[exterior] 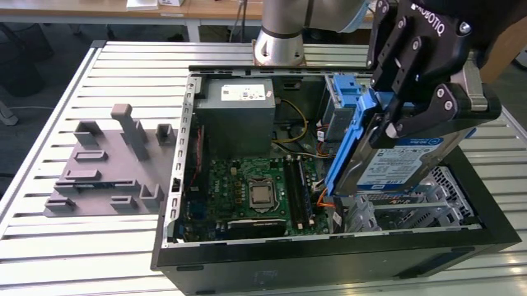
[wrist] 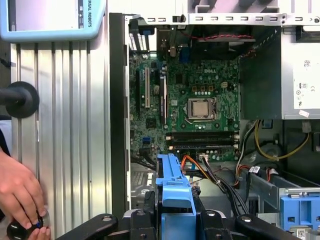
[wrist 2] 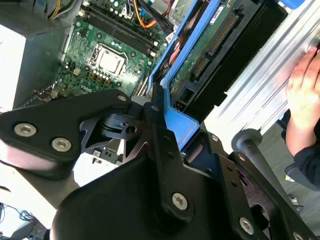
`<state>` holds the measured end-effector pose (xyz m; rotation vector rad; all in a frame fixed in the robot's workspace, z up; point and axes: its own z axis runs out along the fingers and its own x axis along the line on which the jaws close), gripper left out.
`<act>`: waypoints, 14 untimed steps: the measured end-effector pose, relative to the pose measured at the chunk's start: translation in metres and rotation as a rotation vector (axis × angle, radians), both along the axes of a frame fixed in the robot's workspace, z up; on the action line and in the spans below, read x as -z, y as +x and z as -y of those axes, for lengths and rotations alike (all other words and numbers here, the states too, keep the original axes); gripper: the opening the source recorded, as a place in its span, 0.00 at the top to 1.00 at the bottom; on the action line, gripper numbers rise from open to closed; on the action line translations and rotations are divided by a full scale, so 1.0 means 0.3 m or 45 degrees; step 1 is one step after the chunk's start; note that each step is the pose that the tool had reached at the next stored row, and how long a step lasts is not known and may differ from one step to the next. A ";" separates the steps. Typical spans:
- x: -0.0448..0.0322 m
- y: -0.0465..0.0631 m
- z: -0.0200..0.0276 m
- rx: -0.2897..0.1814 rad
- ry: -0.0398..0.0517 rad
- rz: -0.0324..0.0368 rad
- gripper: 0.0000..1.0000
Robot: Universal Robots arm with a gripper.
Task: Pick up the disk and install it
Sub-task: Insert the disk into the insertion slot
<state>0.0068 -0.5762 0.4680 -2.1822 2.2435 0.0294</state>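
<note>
**Fig.** Gripper (exterior: pixel 435 117) is clamped on the disk (exterior: pixel 403 161) across its blue carrier rails (exterior: pixel 344 139). The disk hangs on edge, tilted, over the drive cage (exterior: pixel 411 209) at the exterior view's right of the open PC case (exterior: pixel 329 259), w/ its lower end near the cage (contact cannot be told). Progress, approx.: step 1 of 2 (pick-up) judged done, since the disk is off the table (exterior: pixel 82 246) and borne by the gripper alone; step 2 (install) is not yet done, as the disk sits in no bay. A person's hand (wrist: pixel 20 190) rests beside the case, fingers on a black knob (wrist: pixel 22 229).
</note>
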 end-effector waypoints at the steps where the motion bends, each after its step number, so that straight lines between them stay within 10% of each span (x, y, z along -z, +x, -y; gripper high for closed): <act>1: 0.001 0.007 -0.001 0.000 0.000 0.0000 0.64; 14: 0.016 0.069 -0.001 0.000 0.000 0.0000 0.64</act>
